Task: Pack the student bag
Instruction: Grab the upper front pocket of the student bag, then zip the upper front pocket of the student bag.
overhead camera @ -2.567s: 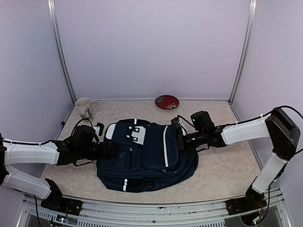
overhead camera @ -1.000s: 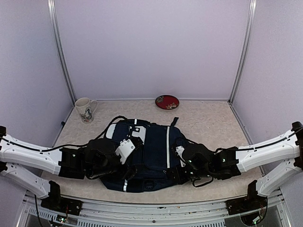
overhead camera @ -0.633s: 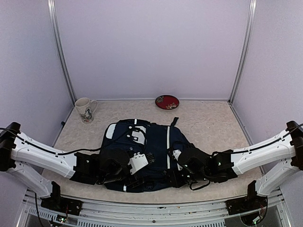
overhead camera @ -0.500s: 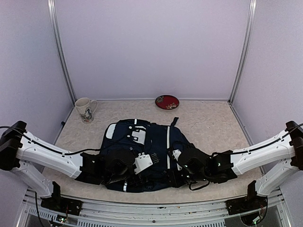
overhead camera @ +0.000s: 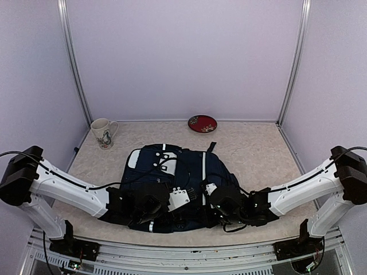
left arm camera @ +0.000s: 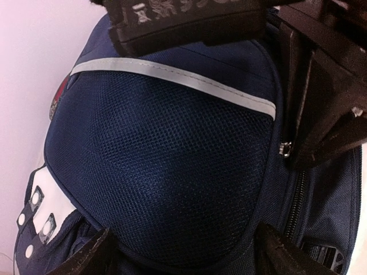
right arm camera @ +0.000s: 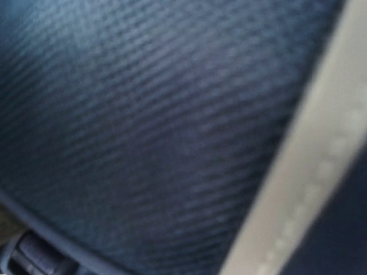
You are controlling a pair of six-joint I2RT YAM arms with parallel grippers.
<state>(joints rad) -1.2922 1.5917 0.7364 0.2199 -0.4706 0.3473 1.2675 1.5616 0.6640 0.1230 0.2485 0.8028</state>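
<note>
Both your grippers have crept closer together over the near edge of the student bag (overhead camera: 172,166) since half a second ago, and they now almost meet. Your left gripper (overhead camera: 192,195) has its fingers (left arm camera: 86,260) spread wide, with the navy mesh pocket (left arm camera: 166,172) directly ahead of them. Your right gripper (overhead camera: 207,201) faces it, its black frame just beside the metal zip pull (left arm camera: 283,149). You cannot tell whether its jaws are apart or together, because its own camera shows only blurred navy weave and a pale stripe (right arm camera: 304,172). A black block (left arm camera: 189,23) above the left gripper carries moulded characters too cropped to read. The bag lies flat under both grippers on a beige speckled tabletop (overhead camera: 258,149), with pale lilac walls (overhead camera: 183,57) around. A white mug (overhead camera: 103,132) stands well beyond the left gripper, off to its left. A red dish (overhead camera: 202,123) sits far beyond both, near the back wall.
</note>
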